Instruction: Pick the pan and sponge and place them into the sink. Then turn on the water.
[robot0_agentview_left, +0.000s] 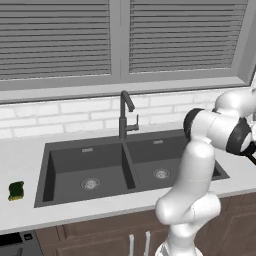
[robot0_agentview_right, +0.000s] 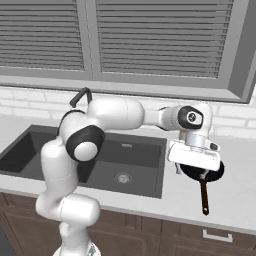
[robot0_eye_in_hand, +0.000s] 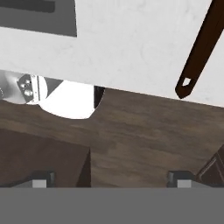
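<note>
Right now the gripper (robot0_agentview_right: 192, 167) hangs over the frying pan (robot0_agentview_right: 212, 172) on the counter (robot0_agentview_right: 235, 200) right of the sink (robot0_agentview_right: 145, 160), jaws spread wide and empty; stiff and probably heavy, it is best taken by its thin handle (robot0_eye_in_hand: 199, 50).

Arm (robot0_agentview_right: 117, 114): glossy white rounded links, dark grey to black joint rings. Round dark cap with small pale mark at wrist, right of centre in right base view. Flat white hand block below it.
</note>
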